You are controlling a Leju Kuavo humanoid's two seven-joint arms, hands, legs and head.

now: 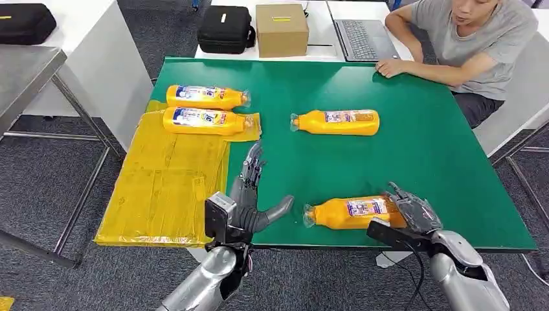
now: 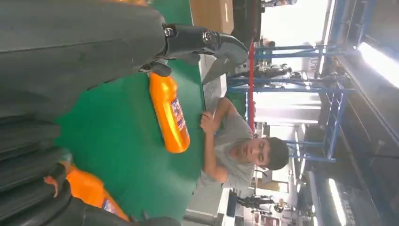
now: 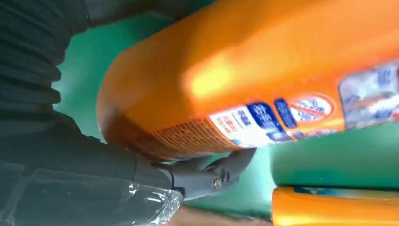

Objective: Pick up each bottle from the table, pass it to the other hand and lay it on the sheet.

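The green desk (image 1: 421,162) carries a yellow sheet (image 1: 165,188) just left of the left hand's (image 1: 249,201) fingers. Two bottles (image 1: 207,97) lie at the sheet's far end, beyond those fingers, which are spread and hold nothing. A third bottle (image 1: 338,122) lies well ahead, between both hands. The nearest bottle (image 1: 349,212) lies on the desk, its base wrapped by the right hand's (image 1: 414,210) fingers.

A lab or workshop — blue steel racks (image 2: 301,94), white desks (image 1: 311,26), laptop (image 1: 362,39).
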